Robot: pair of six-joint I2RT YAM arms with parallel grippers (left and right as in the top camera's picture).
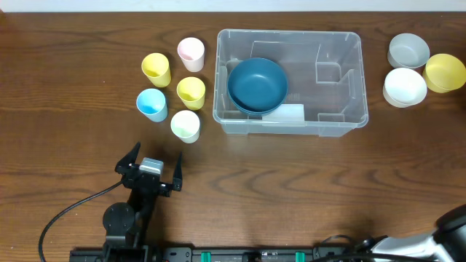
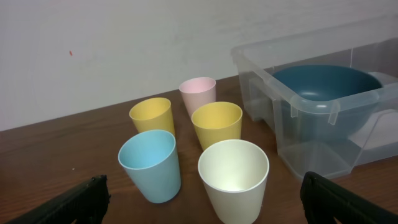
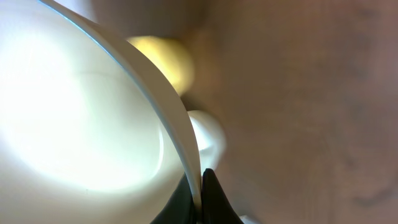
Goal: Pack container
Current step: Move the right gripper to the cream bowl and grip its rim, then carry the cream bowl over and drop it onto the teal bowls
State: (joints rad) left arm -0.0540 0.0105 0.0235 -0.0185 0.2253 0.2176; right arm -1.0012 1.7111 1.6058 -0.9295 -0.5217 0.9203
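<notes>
My left gripper (image 1: pixel 155 161) hovers over bare table (image 1: pixel 291 189) at the near left, jaws spread wide and holding nothing. Just beyond it stand five upright cups: a blue cup (image 1: pixel 151 104) and a yellow cup (image 1: pixel 156 69) furthest left, then a cream cup (image 1: pixel 185 125) nearest me, a second yellow cup (image 1: pixel 191 92) in the middle and a pink cup (image 1: pixel 191 53) at the back.

Just right of the cups sits the container (image 1: pixel 291 33), clear, lying lengthwise across the far middle of the table. A dark blue bowl (image 1: pixel 257 84) rests in its left half; the right half is bare.

Further right, apart from the container, are a grey bowl (image 1: pixel 408 51), a white bowl (image 1: pixel 404 87) nearer me and a yellow bowl (image 1: pixel 445 72) at the edge.

My right arm (image 1: pixel 455 229) shows only at the near right corner. At the wrist, my right gripper (image 3: pixel 200 196) is pressed together, pinching the thin rim of a glossy white dish (image 3: pixel 81 112).
</notes>
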